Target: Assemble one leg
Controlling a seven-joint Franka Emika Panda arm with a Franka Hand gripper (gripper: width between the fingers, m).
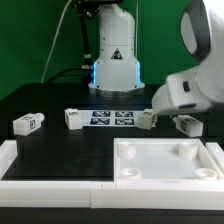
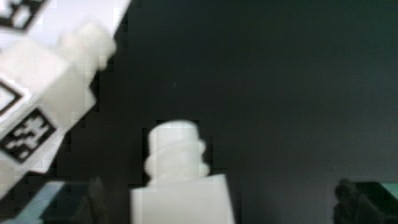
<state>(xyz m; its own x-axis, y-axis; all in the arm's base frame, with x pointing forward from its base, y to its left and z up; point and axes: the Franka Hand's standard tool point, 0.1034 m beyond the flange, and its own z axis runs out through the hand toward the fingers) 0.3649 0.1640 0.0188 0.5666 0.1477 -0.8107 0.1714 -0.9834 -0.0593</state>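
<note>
Four small white legs lie on the black table in the exterior view: one at the far left [image 1: 27,122], one beside the marker board [image 1: 74,118], one [image 1: 147,118] and one [image 1: 188,124] under the arm. The arm [image 1: 188,88] hangs low over these last two and hides the gripper there. In the wrist view my gripper [image 2: 222,205] is open. A leg [image 2: 180,170] with its ribbed peg pointing away lies between the dark fingertips [image 2: 64,202], nearer one side, with a wide gap to the other. A second tagged leg [image 2: 63,85] lies beside it.
The large white square tray-like piece [image 1: 165,160] with round corner holes lies at the front right. A long white raised block [image 1: 45,165] sits at the front left. The marker board [image 1: 112,117] lies mid-table. A lit robot base [image 1: 114,65] stands behind.
</note>
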